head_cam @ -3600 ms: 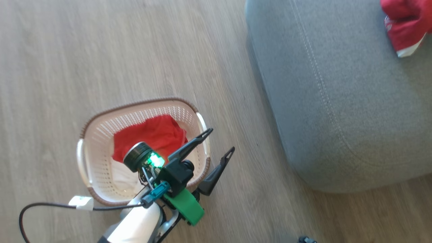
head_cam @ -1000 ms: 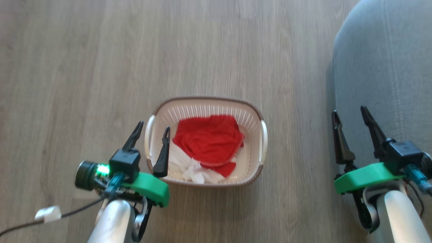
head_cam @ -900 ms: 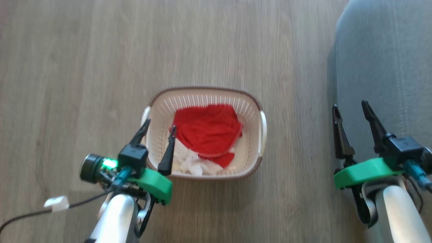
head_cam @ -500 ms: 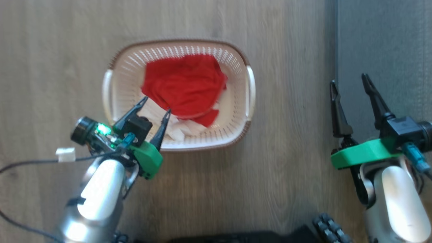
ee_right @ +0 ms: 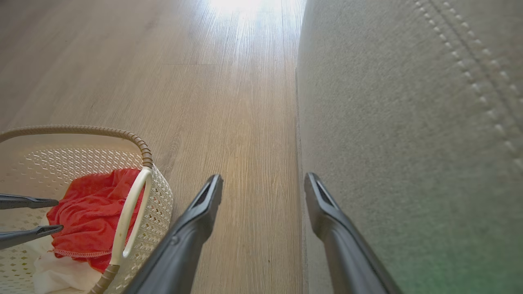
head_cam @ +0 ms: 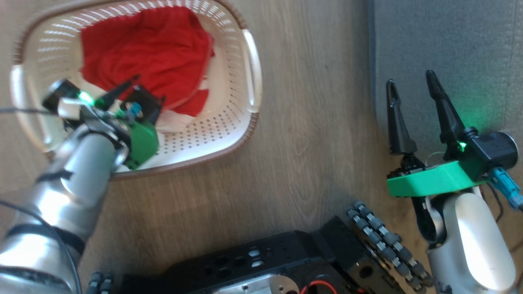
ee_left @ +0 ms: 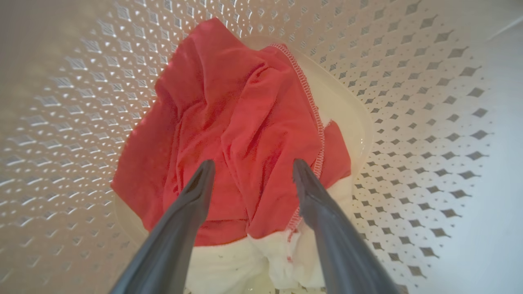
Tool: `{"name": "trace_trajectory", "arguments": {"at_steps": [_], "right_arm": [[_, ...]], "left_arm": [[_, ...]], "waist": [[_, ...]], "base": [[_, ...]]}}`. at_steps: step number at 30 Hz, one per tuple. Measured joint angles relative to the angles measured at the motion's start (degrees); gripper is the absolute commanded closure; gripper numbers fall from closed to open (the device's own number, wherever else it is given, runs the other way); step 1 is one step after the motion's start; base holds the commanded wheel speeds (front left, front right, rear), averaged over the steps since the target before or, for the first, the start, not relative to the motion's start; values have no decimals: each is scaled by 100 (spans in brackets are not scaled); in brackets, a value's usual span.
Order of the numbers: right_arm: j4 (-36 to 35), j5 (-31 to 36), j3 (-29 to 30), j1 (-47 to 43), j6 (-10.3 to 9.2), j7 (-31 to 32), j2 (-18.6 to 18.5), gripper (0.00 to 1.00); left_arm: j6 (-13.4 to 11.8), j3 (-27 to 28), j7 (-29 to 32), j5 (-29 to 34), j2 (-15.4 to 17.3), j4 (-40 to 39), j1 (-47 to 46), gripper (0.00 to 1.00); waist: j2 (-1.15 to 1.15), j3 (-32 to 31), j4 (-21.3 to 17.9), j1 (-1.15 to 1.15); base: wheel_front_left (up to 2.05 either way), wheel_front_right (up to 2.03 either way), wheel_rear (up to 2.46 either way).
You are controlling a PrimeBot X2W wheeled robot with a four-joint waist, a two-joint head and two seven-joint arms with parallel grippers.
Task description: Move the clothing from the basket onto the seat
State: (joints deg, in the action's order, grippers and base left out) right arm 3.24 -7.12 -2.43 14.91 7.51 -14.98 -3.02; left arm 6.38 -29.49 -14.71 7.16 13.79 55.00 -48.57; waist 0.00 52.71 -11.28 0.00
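Observation:
The cream basket (head_cam: 250, 61) stands on the floor at the upper left, with red clothing (head_cam: 151, 45) crumpled inside over a white piece (ee_left: 229, 265). My left gripper (head_cam: 150, 86) reaches down into the basket, open. In the left wrist view its two fingertips (ee_left: 253, 163) straddle a fold of the red clothing (ee_left: 245, 106), close above it; whether they touch I cannot tell. My right gripper (head_cam: 410, 77) is open with nothing in it, along the left edge of the grey seat (head_cam: 449, 41). The right wrist view shows the basket (ee_right: 141, 143) and the seat (ee_right: 408, 122) on either side of its fingers (ee_right: 263, 177).
Wood-look floor (head_cam: 318, 122) runs between the basket and the seat. My black wheeled base (head_cam: 286, 257) fills the bottom of the head view. A dark cable (head_cam: 24, 110) trails from the left wrist over the basket's left side.
The head camera has dipped down and closer. My left gripper has gone down into the basket, over the red clothing. The right gripper stays open beside the seat.

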Motion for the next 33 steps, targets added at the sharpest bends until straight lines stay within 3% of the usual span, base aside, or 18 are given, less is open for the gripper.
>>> {"name": "trace_trajectory", "arguments": {"at_steps": [10,29,30,32,33], "right_arm": [[-343,-194,-422,132,-4,-23,70,0],[-487,-202,-492,87,-3,-24,79,0],[-487,-202,-492,87,-3,-24,79,0],[-488,-202,-491,87,-7,-24,79,0],[-488,-202,-491,87,-7,-24,79,0]], "left_arm": [[0,-130,112,144,230,1601,-1346,0],[107,-650,1536,118,259,1820,-1655,0],[107,-684,1614,74,256,1816,-1668,3],[107,-755,1773,-21,254,1816,-1702,100],[109,-786,1794,-51,255,1819,-1702,100]], "waist": [[0,721,-582,-1],[0,936,-620,-1],[0,936,-613,-1],[0,938,-598,-1],[0,937,-593,-1]], "base": [[0,0,0],[0,0,0],[0,0,0],[0,0,0],[0,0,0]]}}
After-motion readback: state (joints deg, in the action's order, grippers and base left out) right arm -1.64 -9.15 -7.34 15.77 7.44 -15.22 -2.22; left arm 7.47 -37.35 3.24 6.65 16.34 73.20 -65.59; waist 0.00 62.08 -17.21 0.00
